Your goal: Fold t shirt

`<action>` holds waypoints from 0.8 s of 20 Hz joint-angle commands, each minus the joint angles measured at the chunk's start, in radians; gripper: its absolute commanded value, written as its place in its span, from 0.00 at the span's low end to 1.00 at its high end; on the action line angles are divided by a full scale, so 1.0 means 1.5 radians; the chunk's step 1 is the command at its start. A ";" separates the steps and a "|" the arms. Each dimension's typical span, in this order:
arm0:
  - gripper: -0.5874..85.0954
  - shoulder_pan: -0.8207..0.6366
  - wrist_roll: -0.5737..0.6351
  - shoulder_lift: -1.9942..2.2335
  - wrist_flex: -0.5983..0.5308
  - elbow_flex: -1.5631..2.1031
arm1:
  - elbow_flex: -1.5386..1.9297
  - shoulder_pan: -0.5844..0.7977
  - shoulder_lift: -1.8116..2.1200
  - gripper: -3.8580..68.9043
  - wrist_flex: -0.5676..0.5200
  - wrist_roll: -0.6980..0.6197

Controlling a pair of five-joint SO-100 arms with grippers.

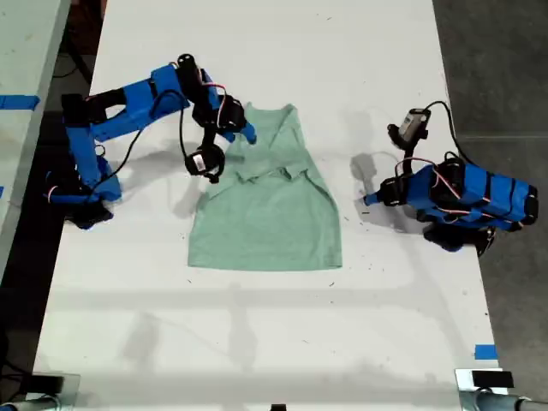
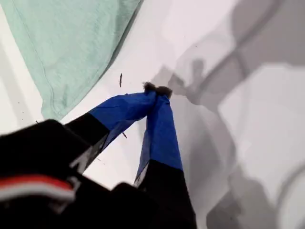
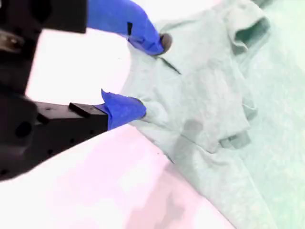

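White table (image 1: 257,342) bears the mint t shirt (image 1: 265,218), sleeves folded inward; my second gripper (image 3: 143,76) gapes, my first gripper (image 2: 156,89) pinched empty.

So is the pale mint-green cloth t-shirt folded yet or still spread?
Partly folded: the pale mint-green cloth t-shirt has both sleeves turned in over its chest, while its lower body lies spread flat.
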 commanded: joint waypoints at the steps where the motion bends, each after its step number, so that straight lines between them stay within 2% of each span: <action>1: 0.07 0.008 -0.087 0.309 -0.027 0.212 | 0.030 0.002 0.007 0.02 0.004 -0.003; 4: 0.00 0.064 -0.164 0.758 -0.258 0.735 | 0.030 0.002 0.007 0.02 0.004 -0.003; 6: 0.00 0.080 -0.199 1.044 -0.345 1.048 | 0.030 0.001 0.007 0.02 0.004 -0.003; 7: 0.00 0.083 -0.205 1.192 -0.361 1.168 | 0.030 0.002 0.007 0.02 0.004 -0.004; 8: 0.00 0.080 -0.192 1.361 -0.330 1.261 | 0.030 0.002 0.007 0.02 0.004 -0.004; 9: 0.00 0.070 -0.178 1.373 -0.330 1.305 | 0.030 0.002 0.007 0.02 0.004 -0.004; 11: 0.00 0.052 -0.141 1.372 -0.381 1.375 | 0.030 0.003 0.007 0.02 0.004 -0.005; 16: 0.00 -0.004 -0.147 1.372 -0.362 1.390 | 0.030 -0.001 0.007 0.02 0.004 -0.002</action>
